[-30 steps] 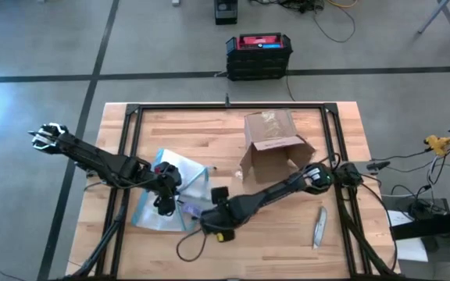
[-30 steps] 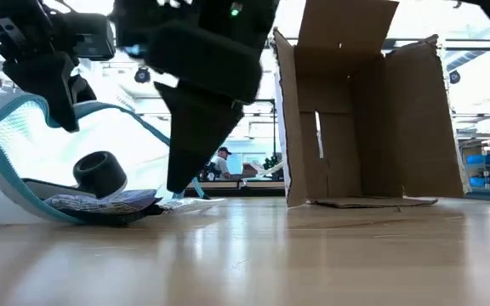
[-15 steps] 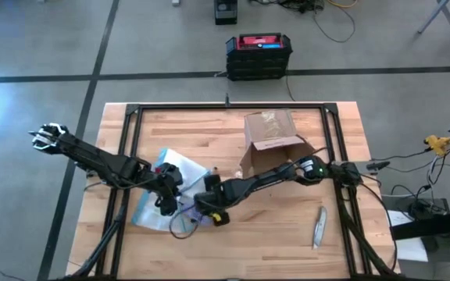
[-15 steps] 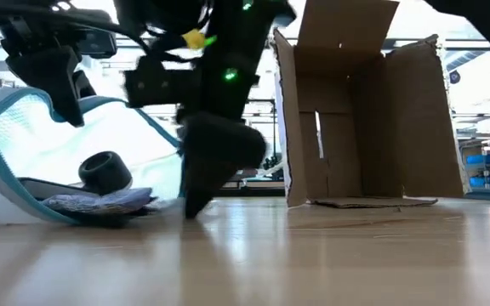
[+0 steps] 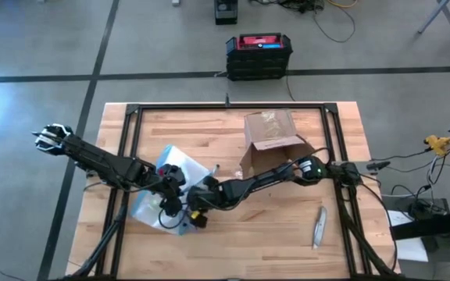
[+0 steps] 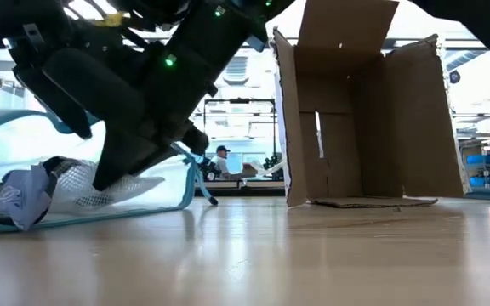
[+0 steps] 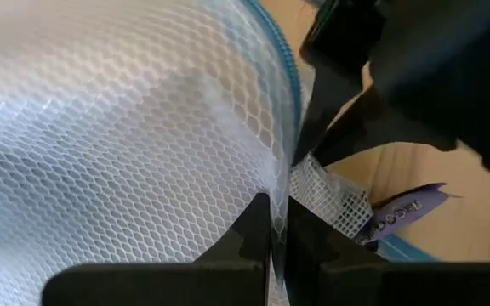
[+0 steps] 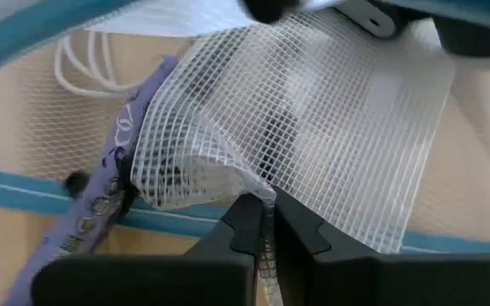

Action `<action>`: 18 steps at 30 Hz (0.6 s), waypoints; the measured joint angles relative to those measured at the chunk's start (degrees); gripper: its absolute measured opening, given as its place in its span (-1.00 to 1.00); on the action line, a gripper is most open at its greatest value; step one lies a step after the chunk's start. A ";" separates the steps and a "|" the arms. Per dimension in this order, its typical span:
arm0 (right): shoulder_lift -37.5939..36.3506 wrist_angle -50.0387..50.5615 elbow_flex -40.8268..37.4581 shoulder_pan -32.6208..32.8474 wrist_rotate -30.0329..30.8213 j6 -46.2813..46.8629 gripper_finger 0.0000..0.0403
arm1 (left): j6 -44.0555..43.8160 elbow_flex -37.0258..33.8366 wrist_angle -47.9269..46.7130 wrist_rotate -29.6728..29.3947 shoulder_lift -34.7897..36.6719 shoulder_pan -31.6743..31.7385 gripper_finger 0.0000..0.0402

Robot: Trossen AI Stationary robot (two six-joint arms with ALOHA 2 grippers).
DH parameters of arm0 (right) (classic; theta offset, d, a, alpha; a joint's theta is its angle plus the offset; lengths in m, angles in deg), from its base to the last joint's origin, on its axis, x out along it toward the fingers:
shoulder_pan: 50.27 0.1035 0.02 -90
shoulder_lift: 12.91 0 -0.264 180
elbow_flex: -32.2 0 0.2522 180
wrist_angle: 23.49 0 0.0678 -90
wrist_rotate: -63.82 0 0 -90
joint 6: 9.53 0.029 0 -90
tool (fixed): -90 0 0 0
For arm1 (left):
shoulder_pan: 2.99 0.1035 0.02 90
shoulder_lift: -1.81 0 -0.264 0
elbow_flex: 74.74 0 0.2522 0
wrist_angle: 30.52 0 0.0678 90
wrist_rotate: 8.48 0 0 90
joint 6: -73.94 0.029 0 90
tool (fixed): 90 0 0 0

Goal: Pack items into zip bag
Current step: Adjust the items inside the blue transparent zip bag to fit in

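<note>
at the left-front part of the tabletop point(image 5: 287, 234), both grippers meet at the mouth of the zip bag point(image 5: 153, 204), and the coming move turns on that meeting point. the left gripper point(image 7: 279, 223) has its jaws closed on the bag's blue-edged upper lip and holds that lip lifted, so the opening faces toward the right arm. the right gripper point(image 8: 266, 223) reaches in from the cardboard box point(image 5: 272, 140) side, its jaws pinched shut on a sheet of white gridded mesh point(image 8: 313, 110) whose free end already lies over the bag's lower blue edge and points into the pocket. in the low view the mesh point(image 6: 100, 183) sits between the raised lip and the wood, with a purple-printed packet point(image 6: 19, 194) just beside it at the bag's near end. my judgement: the item lies straight ahead of the right jaws along the bag's long axis, so the right arm is the one to push deeper while the left only keeps the mouth up. the grey tool point(image 5: 319, 226) lies well apart.
</note>
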 joint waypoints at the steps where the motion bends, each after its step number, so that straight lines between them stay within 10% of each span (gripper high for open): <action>1: 0.00 0.11 -0.03 0.07 0.06 1.58 -0.99 | -0.90 0.00 -0.68 0.07 0.01 0.00 -1.00; 18: -5.50 11.82 0.06 3.55 -1.32 22.45 -1.00 | -10.06 0.00 -5.70 -3.40 2.05 0.11 -1.00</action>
